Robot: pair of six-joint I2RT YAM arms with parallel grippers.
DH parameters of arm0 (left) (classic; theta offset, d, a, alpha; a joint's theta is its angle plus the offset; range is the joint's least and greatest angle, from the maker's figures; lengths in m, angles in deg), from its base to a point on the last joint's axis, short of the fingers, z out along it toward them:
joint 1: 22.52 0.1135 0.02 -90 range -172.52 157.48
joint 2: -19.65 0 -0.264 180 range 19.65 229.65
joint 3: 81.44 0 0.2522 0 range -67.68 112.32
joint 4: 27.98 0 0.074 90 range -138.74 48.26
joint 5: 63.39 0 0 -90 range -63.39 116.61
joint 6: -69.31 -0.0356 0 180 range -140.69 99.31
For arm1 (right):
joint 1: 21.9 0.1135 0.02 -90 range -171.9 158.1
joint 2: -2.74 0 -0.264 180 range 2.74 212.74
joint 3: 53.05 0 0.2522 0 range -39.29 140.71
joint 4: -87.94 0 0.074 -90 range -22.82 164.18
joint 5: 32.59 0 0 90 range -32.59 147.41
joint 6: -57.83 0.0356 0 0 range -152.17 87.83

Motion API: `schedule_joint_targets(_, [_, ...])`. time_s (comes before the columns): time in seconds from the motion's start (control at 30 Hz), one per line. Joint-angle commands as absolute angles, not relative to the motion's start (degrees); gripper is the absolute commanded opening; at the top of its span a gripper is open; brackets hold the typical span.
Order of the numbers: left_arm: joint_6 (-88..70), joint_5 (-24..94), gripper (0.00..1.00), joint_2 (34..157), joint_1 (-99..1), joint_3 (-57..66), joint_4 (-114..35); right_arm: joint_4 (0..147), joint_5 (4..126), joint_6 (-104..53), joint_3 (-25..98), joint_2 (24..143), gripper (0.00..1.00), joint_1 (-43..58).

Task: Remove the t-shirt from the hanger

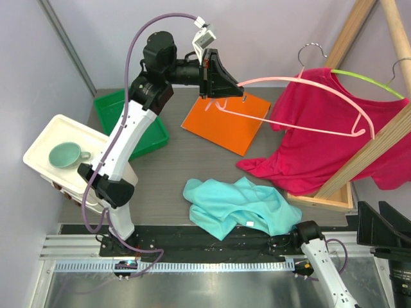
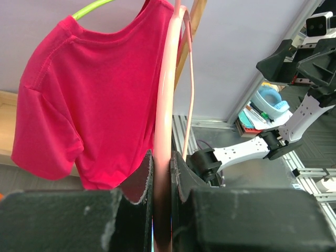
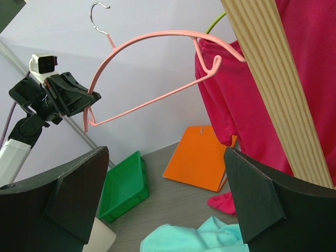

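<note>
My left gripper [image 1: 239, 86] is raised over the back of the table and shut on one end of a bare pink hanger [image 1: 302, 83]; its jaws pinch the pink bar [image 2: 164, 105]. The hanger reaches right across a red t-shirt [image 1: 321, 128] that hangs on a green hanger [image 1: 366, 82] from the wooden rack. A teal t-shirt [image 1: 241, 205] lies crumpled on the table near the front. My right gripper [image 1: 376, 221] is raised at the near right, open and holding nothing. In its wrist view the gripper [image 3: 165, 199] frames the teal t-shirt [image 3: 194, 239] and the pink hanger [image 3: 157, 42].
A slanted wooden rack beam [image 1: 366, 151] crosses the right side. An orange folder [image 1: 225, 119] lies at the back centre, and a green bin [image 1: 131, 122] at the back left. A white tray [image 1: 45, 138] with a pale green cup [image 1: 67, 154] stands at the left edge.
</note>
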State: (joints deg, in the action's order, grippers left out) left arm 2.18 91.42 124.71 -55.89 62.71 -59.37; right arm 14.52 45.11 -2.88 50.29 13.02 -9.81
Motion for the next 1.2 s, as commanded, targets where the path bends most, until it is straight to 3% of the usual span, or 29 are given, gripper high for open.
schedule_joint_targets(0.0, [2.96, 91.21, 0.00, 122.84, -56.19, 62.58, -54.30, 15.12, 45.98, -2.38, 49.92, 15.31, 0.96, -9.60])
schedule_joint_targets(0.3, [-9.45, 86.81, 0.00, 119.05, -54.78, 61.43, -68.37, 15.03, 46.25, -2.38, 49.92, 15.49, 0.96, -9.69])
schedule_joint_targets(0.93, [-1.19, 90.94, 0.00, 133.72, -61.45, 75.49, -59.41, 15.20, 47.13, -2.38, 48.60, 15.31, 0.96, -9.51])
schedule_joint_targets(1.17, [-1.61, 83.85, 0.00, 135.58, -67.78, 74.01, -55.19, 15.20, 46.16, 0.78, 48.33, 19.68, 0.96, -9.51])
